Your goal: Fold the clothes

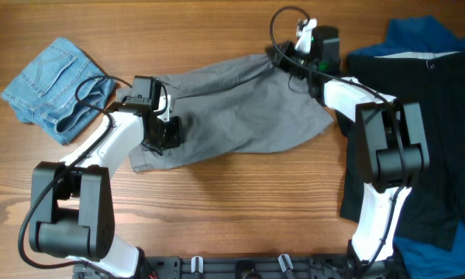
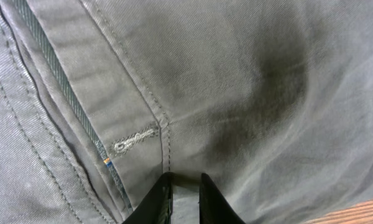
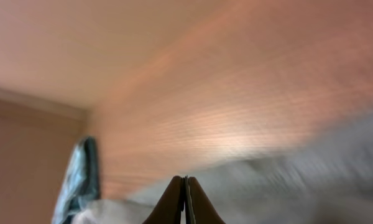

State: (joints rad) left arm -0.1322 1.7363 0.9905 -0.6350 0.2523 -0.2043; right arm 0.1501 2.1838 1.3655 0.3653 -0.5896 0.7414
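Overhead, the grey shorts [image 1: 240, 108] lie spread across the middle of the wooden desk [image 1: 240, 209], running from lower left up to upper right. The left claw [image 1: 164, 133] sits on their left end, near the waistband. In the left wrist view its fingers [image 2: 158, 200] stand narrow, slightly open over the grey cloth, just below a stitched buttonhole [image 2: 135, 144]. The right claw [image 1: 283, 58] is at the far upper-right corner of the shorts. The right wrist view is blurred, but the tips are pressed together with grey cloth reaching them on both sides, so it appears to grip the edge. Light-blue denim shorts [image 1: 50, 89] lie folded at the upper left, apart from the grey pair. A black garment [image 1: 442, 132] covers the right side, with a blue piece [image 1: 415, 31] showing behind it.
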